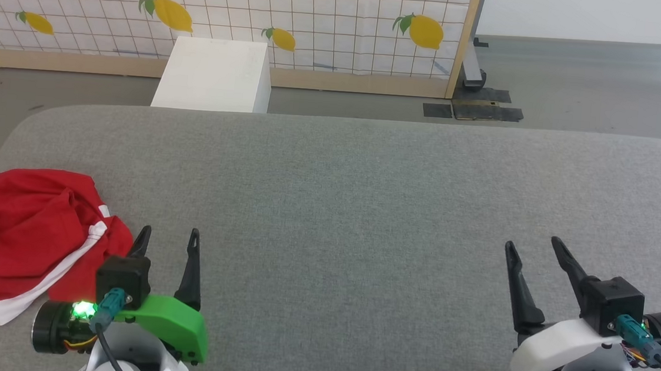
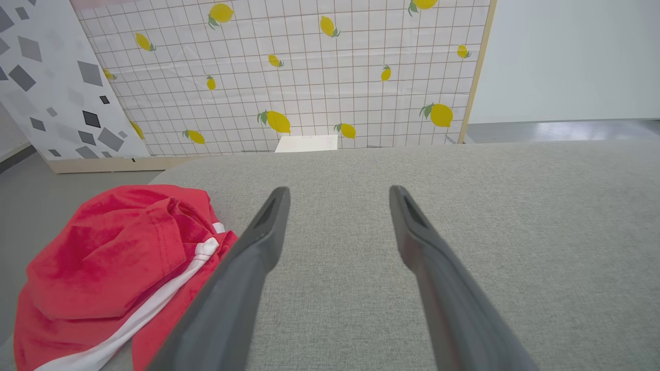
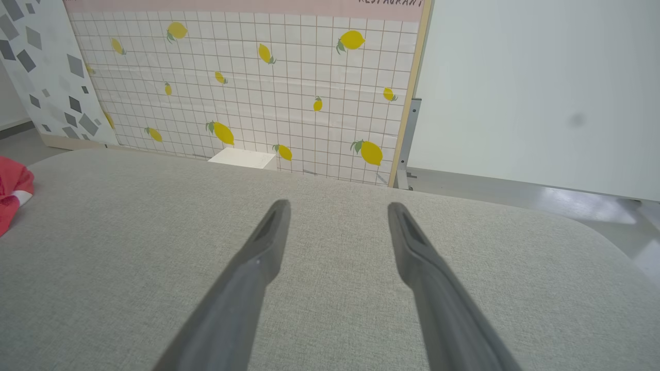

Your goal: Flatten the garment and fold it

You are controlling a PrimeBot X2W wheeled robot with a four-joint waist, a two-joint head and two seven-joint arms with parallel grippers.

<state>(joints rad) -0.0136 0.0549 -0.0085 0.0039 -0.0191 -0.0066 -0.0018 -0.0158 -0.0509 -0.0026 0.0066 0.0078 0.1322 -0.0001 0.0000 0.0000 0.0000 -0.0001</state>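
The garment is a crumpled red heap with a white stripe, lying at the near left corner of the grey padded table. In the left wrist view the garment sits left of my fingers. My left gripper hovers open just right of the heap, nothing between its fingers. Far to the right, my right gripper stands open over bare table, empty. The right wrist view catches an edge of the garment at its far left.
A white box stands on the floor beyond the table's far edge. Behind it runs a lemon-patterned grid screen with a wooden base. The table's rounded edges lie close to the garment on the left.
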